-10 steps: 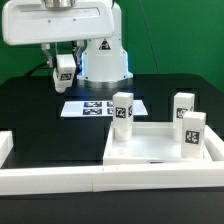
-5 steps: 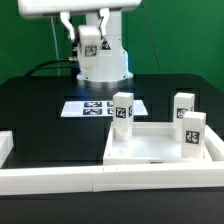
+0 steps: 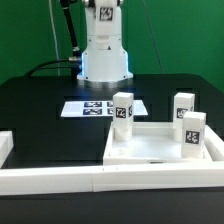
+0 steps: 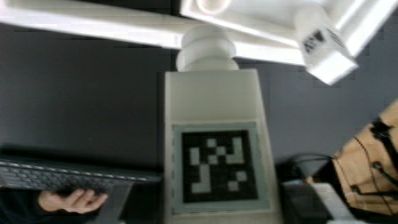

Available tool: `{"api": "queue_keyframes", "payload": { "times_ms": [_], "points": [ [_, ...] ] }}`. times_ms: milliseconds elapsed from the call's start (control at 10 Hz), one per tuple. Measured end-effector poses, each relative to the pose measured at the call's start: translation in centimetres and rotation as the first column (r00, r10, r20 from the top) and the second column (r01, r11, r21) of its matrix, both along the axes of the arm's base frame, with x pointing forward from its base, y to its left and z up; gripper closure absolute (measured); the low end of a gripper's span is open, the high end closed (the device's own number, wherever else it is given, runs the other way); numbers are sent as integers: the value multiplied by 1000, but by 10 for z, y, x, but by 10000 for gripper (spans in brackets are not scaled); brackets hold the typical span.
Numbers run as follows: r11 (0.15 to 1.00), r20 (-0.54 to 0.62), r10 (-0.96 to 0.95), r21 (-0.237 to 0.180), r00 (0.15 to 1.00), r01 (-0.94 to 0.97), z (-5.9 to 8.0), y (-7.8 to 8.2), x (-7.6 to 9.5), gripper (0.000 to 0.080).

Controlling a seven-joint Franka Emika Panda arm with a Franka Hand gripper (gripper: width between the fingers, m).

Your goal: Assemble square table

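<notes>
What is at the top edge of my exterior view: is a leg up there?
Observer: Yes. A leg fills the wrist view with its tag facing the camera, and it looks held.
Operator: Which end is farthest from the camera?
Observer: Its round peg, which shows against the white rail.
Operator: Is anything else in sight?
Observer: A hand at a keyboard, in a corner of the wrist view.

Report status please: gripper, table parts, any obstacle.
Gripper raised high, shut on short white tagged leg. Large white plastic square panel carries three upright legs. No obstacle seen over the panel.
</notes>
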State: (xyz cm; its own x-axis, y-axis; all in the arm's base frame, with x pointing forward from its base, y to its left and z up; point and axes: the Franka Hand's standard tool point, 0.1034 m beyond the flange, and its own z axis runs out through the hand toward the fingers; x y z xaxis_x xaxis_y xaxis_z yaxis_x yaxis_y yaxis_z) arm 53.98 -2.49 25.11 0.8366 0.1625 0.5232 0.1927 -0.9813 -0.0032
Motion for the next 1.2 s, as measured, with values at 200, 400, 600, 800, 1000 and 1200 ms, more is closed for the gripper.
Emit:
{"api": "queue_keyframes", "payload": {
  "times_ms": [200, 400, 600, 800, 1000, 1200],
  "points": [
    [998, -28, 3, 55, 1000, -1, 0, 10, -7, 511],
    [997, -26, -10, 78, 1000, 12, 5, 28, -1, 511],
    [995, -24, -34, 94, 999, 36, 9, 41, 13, 511],
    [995, -40, -37, 92, 998, 41, 0, 52, 14, 511],
    [995, -51, -40, 84, 998, 45, -7, 50, 13, 511],
    [995, -52, -41, 84, 998, 45, -7, 50, 13, 511]
  ]
}}
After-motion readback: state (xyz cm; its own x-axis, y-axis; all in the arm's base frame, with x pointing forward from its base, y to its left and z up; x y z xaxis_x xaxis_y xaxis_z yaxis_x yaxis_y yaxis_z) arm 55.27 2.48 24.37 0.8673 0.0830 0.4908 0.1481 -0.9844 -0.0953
